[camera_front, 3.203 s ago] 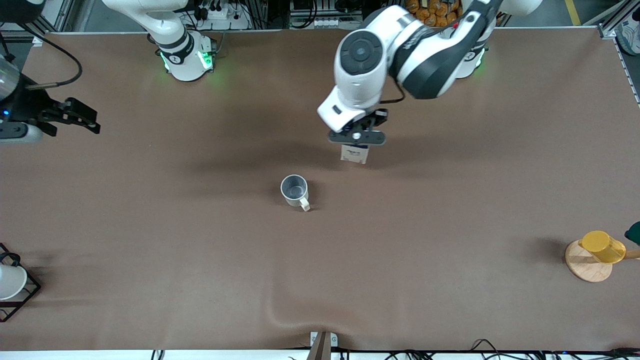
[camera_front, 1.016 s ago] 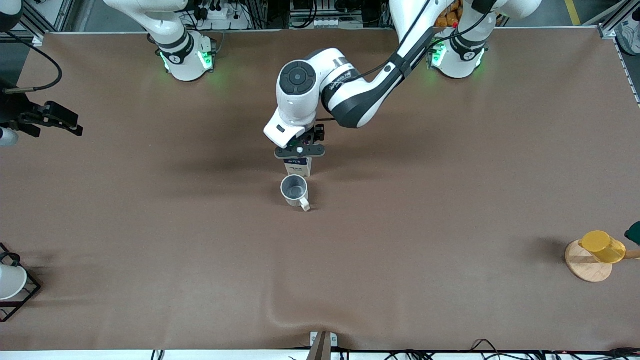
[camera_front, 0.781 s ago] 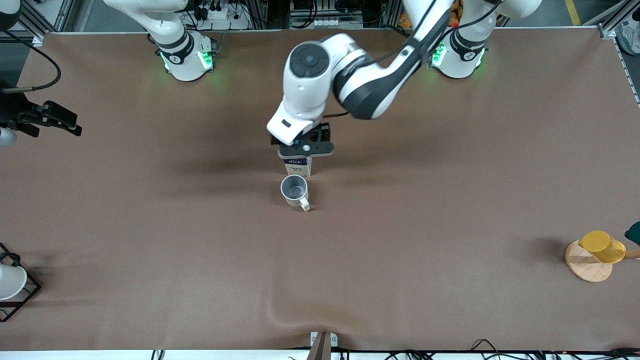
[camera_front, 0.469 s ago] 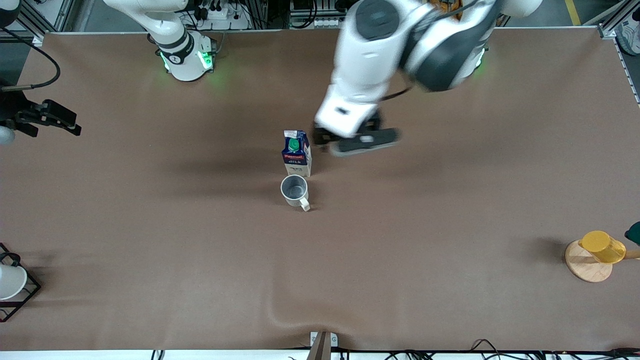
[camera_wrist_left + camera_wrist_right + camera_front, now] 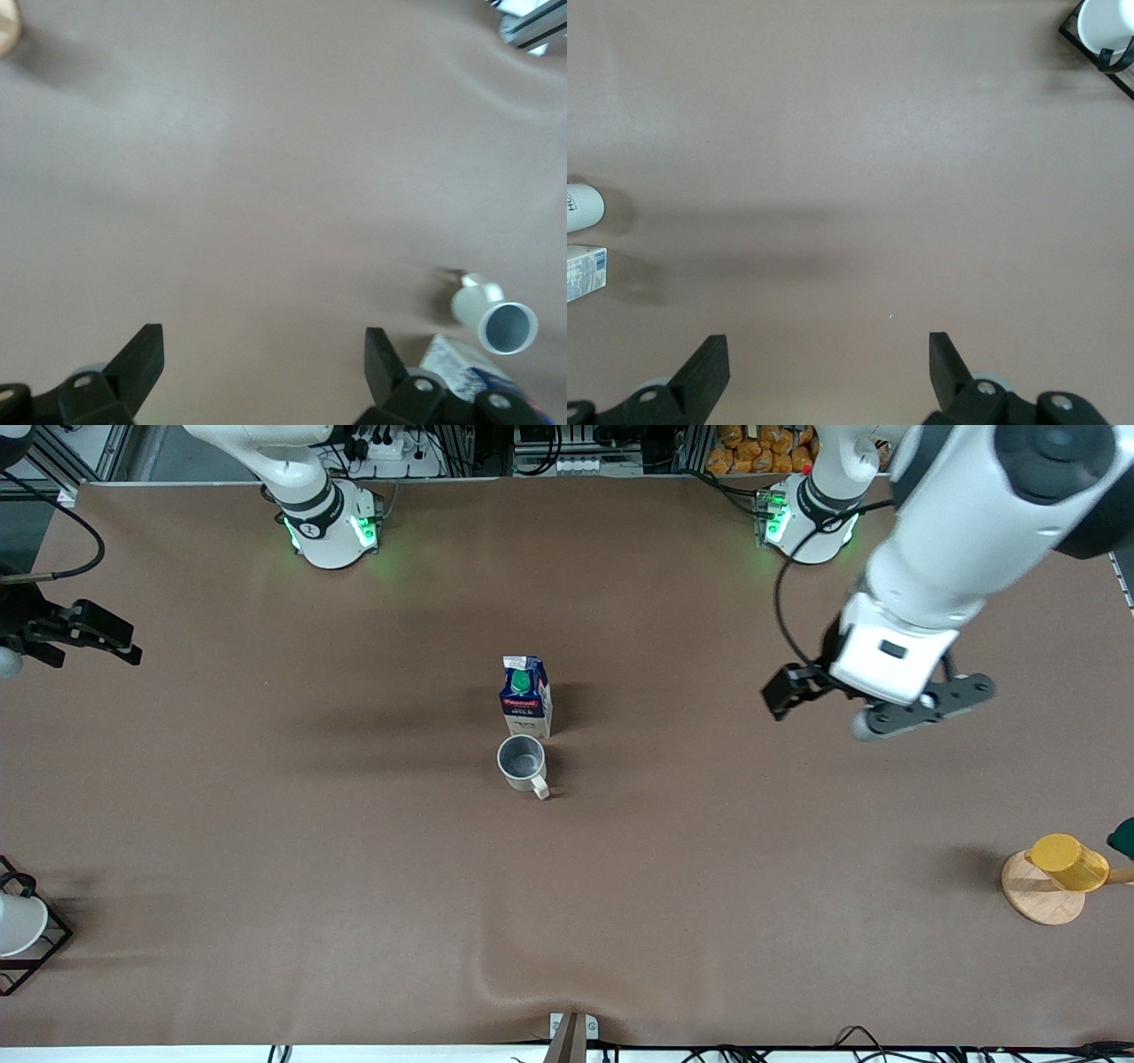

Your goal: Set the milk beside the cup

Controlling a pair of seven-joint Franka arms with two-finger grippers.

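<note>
Blue-topped milk carton (image 5: 525,697) stands mid-counter (image 5: 266,824), just beside the cream mug (image 5: 522,763). Left claw (image 5: 877,704) hangs wide and empty; right claw (image 5: 84,633) waits wide. Any returning sweep could topple the carton.

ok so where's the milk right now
The milk stands upright mid-table in the front view, right beside the cup and farther from that camera.

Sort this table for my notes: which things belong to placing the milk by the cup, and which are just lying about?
Job: milk, cup, open left gripper.
Lying about: yellow cup on wooden disc, white cup in wire frame; right gripper waits.
</note>
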